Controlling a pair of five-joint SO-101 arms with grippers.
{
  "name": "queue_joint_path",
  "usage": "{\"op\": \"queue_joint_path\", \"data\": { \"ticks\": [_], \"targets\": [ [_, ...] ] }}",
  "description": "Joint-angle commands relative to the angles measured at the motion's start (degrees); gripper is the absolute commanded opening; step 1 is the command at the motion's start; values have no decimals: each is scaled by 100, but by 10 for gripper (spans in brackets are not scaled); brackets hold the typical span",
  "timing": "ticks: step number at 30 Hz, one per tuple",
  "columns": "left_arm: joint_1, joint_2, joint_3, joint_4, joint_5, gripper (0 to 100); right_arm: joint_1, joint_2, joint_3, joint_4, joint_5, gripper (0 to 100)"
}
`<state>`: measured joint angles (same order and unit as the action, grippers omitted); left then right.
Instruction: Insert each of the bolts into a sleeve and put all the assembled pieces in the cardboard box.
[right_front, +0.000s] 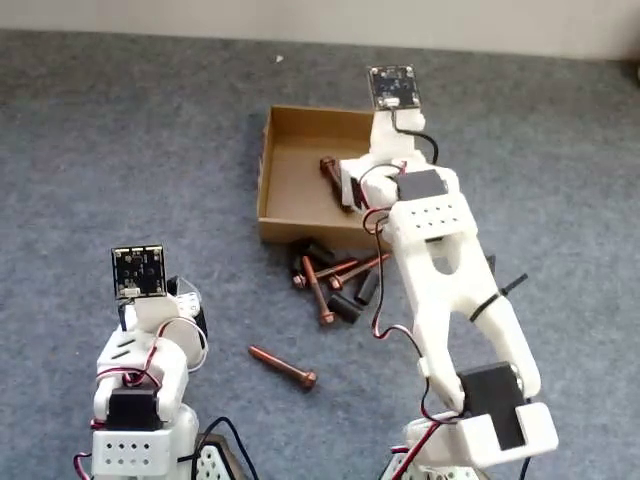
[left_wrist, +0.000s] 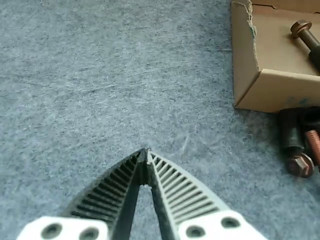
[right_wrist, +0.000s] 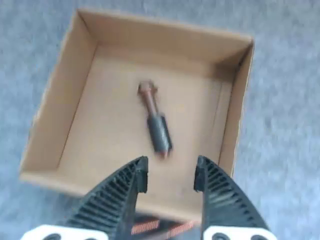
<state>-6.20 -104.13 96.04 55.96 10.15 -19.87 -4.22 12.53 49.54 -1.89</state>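
The right claw (right_wrist: 170, 175) hangs open above the cardboard box (right_wrist: 65, 100), its two ribbed fingers (right_wrist: 125, 187) parted and empty. Just beyond its tips, on the floor of the box, lies one assembled piece (right_wrist: 156, 122): a copper-coloured bolt pushed through a dark sleeve, lying flat, with the hexagonal head pointing away from the claw and clear of all four walls. Behind the claw, on the arm's side of the box's near wall, a small heap of loose bolts (right_front: 318, 290) and dark sleeves (right_front: 345, 308) sits on the grey worktop (right_front: 120, 120), crossing and touching one another, with the nearest pieces right against the cardboard. Farther back from that claw, well apart from the heap, a single bolt (right_front: 283, 366) lies alone. The left claw (left_wrist: 146, 156) is closed with nothing in it, its fingertips meeting, low over bare worktop. Ahead of it and off to its right stands a corner of the box, the head of the boxed bolt (left_wrist: 301, 29) showing over the wall, and the edge of the heap lies just outside that corner.
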Motion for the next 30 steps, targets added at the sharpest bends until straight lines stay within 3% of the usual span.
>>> {"op": "queue_joint_path", "data": {
  "ticks": [1,6,10,16,30],
  "targets": [
    [-40,-13,110,-132,-79,6,-646,-716,-312,945,-44,145],
    [-40,-13,110,-132,-79,6,-1305,-840,57,1270,0,145],
    [-40,-13,110,-132,-79,6,-1640,-840,655,1270,826,145],
    [-40,-13,110,-132,-79,6,-1640,-831,1244,1341,1037,145],
    [-48,-13,110,-123,-88,6,-1473,-743,1974,1754,2312,145]
  ]
}}
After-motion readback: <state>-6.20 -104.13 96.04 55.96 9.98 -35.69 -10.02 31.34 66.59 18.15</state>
